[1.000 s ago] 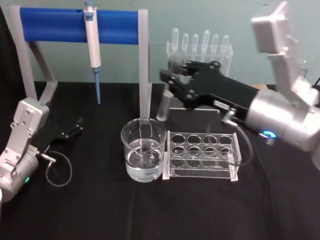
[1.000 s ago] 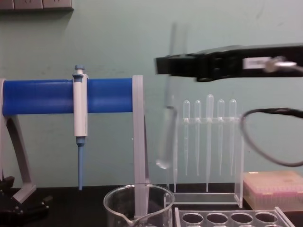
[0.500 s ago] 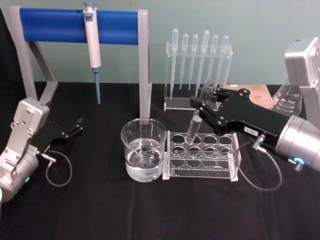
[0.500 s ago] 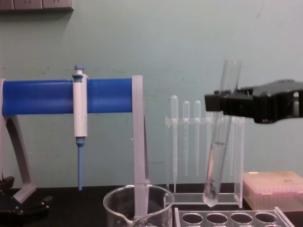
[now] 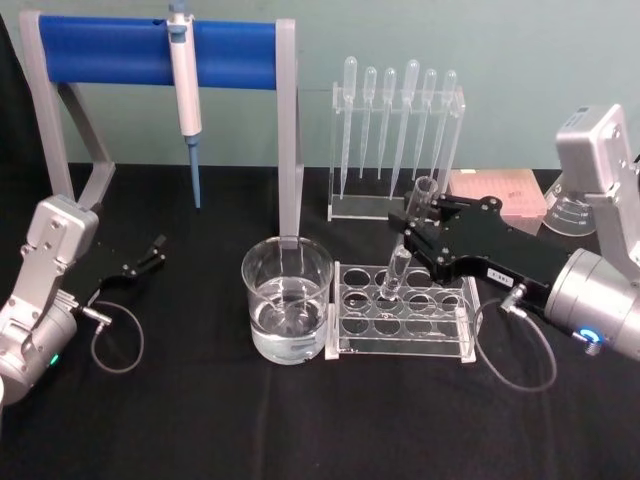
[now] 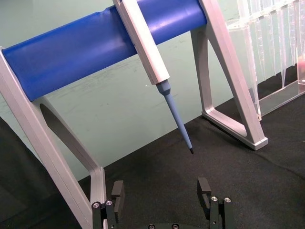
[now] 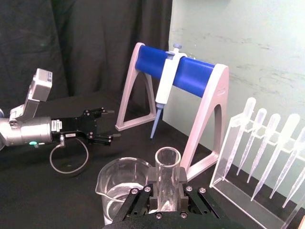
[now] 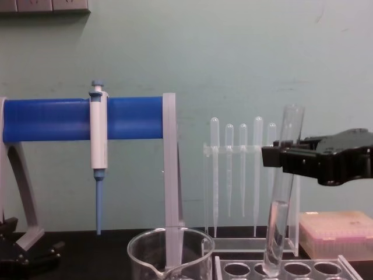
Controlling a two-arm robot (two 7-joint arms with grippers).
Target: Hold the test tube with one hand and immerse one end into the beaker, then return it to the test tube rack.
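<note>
While your right pincer (image 5: 418, 232) is clamped on the test tube (image 5: 405, 250) near its open rim, the rounded end points down into a middle-row hole of the clear rack (image 5: 402, 313), just right of the beaker (image 5: 287, 310). Its long axis leans slightly, rim toward the pipettes (image 5: 398, 110). Your left pincer (image 5: 152, 252) stays spread wide above the tabletop (image 5: 300, 420)

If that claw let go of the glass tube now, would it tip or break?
Probably tip: the test tube leans, its rounded bottom just entering the clear rack. Thin glass looks fragile and slippery. The right claw grips it near its open rim.
</note>
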